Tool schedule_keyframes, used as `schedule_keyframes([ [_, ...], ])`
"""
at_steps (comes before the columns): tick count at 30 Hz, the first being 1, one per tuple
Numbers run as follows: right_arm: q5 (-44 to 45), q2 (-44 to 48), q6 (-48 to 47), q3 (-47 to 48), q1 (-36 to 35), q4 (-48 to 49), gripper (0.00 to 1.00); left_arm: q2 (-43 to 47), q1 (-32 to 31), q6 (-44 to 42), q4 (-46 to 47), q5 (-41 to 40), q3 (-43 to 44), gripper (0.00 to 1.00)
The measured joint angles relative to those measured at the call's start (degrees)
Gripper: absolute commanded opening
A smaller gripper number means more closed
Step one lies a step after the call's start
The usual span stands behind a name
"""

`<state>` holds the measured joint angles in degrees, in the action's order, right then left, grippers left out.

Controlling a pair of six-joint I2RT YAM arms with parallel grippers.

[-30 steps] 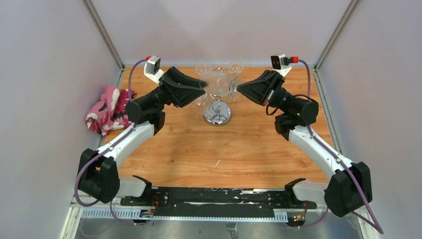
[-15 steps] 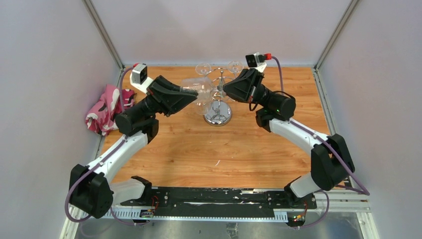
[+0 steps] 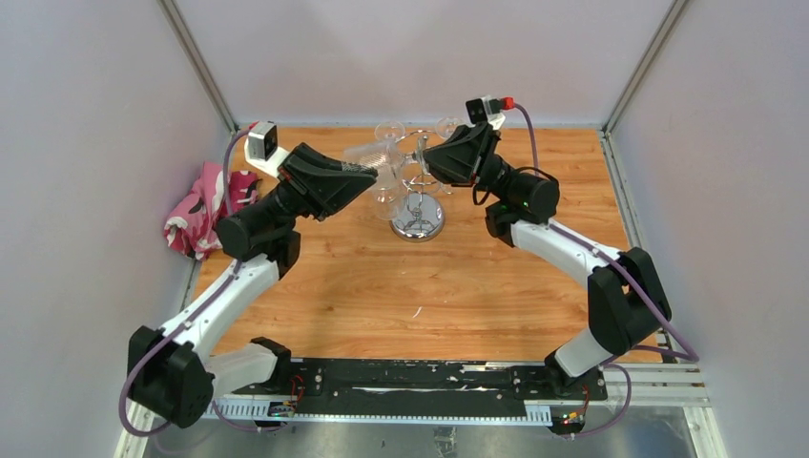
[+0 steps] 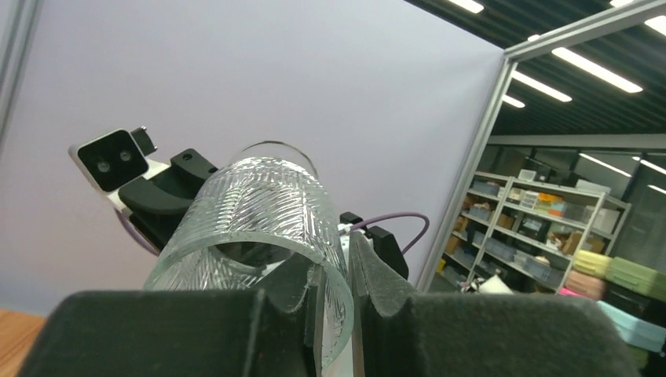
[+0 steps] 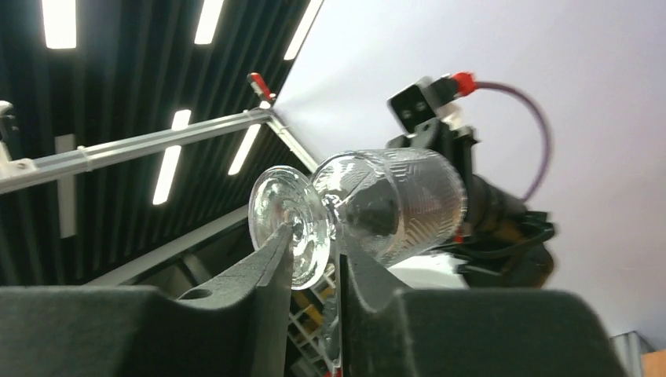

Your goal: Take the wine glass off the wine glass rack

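Note:
The wine glass rack (image 3: 417, 223) stands at the back middle of the wooden table on its round mirror-like base. A ribbed wine glass (image 3: 370, 155) lies sideways at the rack's top left. My left gripper (image 3: 373, 169) is shut on the wall of its bowl at the rim, as the left wrist view (image 4: 336, 275) shows on the glass (image 4: 259, 212). My right gripper (image 3: 426, 160) is opening at the glass's foot (image 5: 287, 224), seen in the right wrist view (image 5: 314, 251). I cannot tell whether the foot still sits in a wire loop.
Other clear glasses hang on the rack at the back left (image 3: 388, 130), the back right (image 3: 448, 124) and low on the left (image 3: 386, 196). A pink patterned cloth (image 3: 205, 208) lies at the table's left edge. Grey walls close in three sides.
My right arm has moved a little left and its gripper has begun to open at the glass's foot. My left gripper has closed on the glass.

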<state>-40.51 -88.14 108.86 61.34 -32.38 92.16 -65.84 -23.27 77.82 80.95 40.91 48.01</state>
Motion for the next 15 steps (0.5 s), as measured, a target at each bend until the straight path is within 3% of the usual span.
schedule_keyframes([
  [3, -0.59, -0.09, -3.58, -0.28, 0.26, -1.81, 0.69, 4.55, -0.31, -5.03, -8.44, -0.28, 0.00, 0.00],
  [4, -1.20, 0.00, -5.11, -0.59, 0.22, -3.06, 0.72, 6.82, -0.50, -7.28, -12.59, -0.46, 0.00, 0.00],
  [9, -3.63, 0.55, -10.51, -3.19, 0.66, -10.54, 0.73, 18.08, -1.64, -20.50, -35.71, -4.92, 5.01, 0.00],
  [15, -6.08, 4.39, -13.64, -7.76, 6.27, -18.14, 0.73, 22.18, -2.01, -40.04, -72.11, -21.88, 25.99, 0.00],
])
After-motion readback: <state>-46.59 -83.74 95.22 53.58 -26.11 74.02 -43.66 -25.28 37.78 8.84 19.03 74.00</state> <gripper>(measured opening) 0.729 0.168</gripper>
